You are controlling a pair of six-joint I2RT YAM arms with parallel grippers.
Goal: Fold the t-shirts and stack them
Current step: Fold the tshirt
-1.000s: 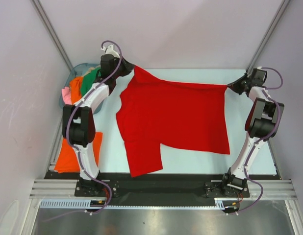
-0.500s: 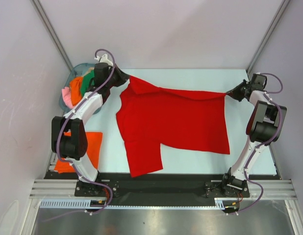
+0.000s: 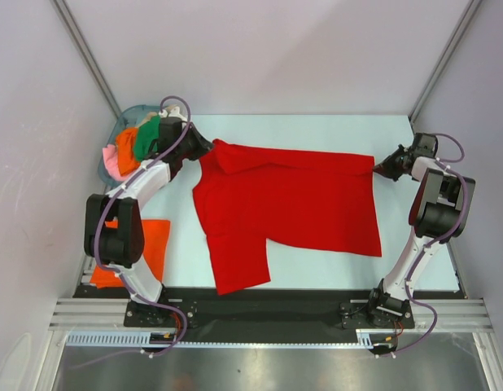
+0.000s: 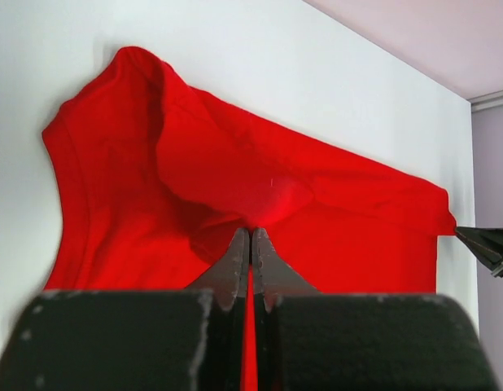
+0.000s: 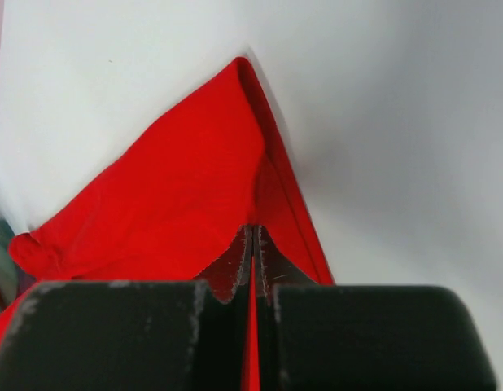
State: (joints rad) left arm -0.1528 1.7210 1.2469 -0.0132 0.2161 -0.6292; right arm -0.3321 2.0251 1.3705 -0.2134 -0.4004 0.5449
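The red t-shirt [image 3: 292,199] lies spread out with its far edge lifted and folding over between the grippers. The left gripper [image 3: 206,148] is clamped on its far left corner, and the right gripper [image 3: 379,168] pinches its far right corner.

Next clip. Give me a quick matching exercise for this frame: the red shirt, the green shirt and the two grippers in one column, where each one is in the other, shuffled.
Things:
1. red t-shirt
2. green t-shirt
3. left gripper
4. right gripper

Places:
A. shut on the red cloth's far right corner
B. bundled with other shirts in the basket at the far left
C. spread across the middle of the table
D. shut on the red cloth's far left corner

Pairs: 1-C, 2-B, 3-D, 4-A
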